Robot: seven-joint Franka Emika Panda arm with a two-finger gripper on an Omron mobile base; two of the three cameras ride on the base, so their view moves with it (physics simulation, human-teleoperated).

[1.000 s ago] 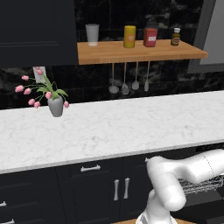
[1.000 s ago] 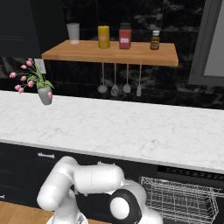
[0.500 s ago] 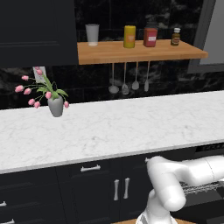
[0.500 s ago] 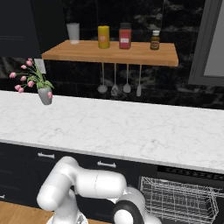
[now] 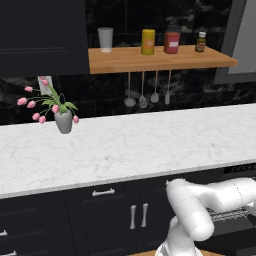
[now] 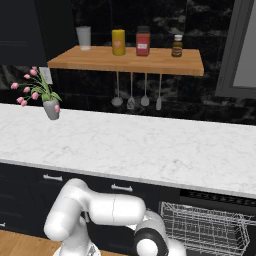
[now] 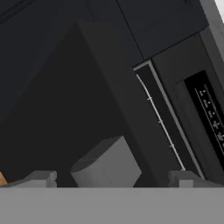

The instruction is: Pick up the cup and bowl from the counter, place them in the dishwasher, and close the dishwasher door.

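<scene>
**Down low at the dishwasher door**

Gripper (image 7: 113,177) spread wide, nothing between the jaws, hand slung low in front of the dishwasher (image 6: 210,230). A dark flat panel fills the hand camera, most likely the door (image 7: 78,100), with a pale rack edge running beside it. From the base, the arm reaches under the counter (image 5: 125,145) toward the rack (image 6: 205,232). No cup or bowl on the marble, so closing looks like the job in hand. Do it well: get under the door's free edge, push up steadily, keep fingers clear of the rack.
</scene>
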